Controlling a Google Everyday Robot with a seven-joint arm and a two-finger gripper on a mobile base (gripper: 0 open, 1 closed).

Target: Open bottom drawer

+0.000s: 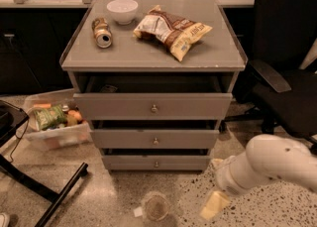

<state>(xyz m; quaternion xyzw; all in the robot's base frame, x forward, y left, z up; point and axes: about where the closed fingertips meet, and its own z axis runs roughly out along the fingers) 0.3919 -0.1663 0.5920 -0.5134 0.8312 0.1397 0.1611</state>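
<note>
While the grey cabinet takes up the middle of the view, a black office chair stands just beside it on the right, on a speckled floor. Low at the right, the robot's white arm reaches in from the edge toward the cabinet's foot. The flat worktop of the cabinet carries three things, all well apart from the arm.

Below the worktop sit three grey drawers, stacked. The top drawer, the tallest-fronted, is pulled out partway, and its dark inside shows behind the front. The middle drawer lies under it with a dark strip above its front. The bottom drawer, with the slimmest front, is the lowest, close to the floor; its front sits furthest back of the three, and its inside is not visible.

Left of the cabinet a clear plastic bin rests on the floor, with packets and other items in it. A crumpled chip bag lies on the worktop's right half. A white bowl stands near the rear edge, and a can lies on its side just in front of it, to the left.

The hand hangs low above the floor, right of and below the bottom drawer, not touching it; it is fully open. A clear cup stands on the floor to its left. The bottom drawer's small round knob sits at the middle of its front.
</note>
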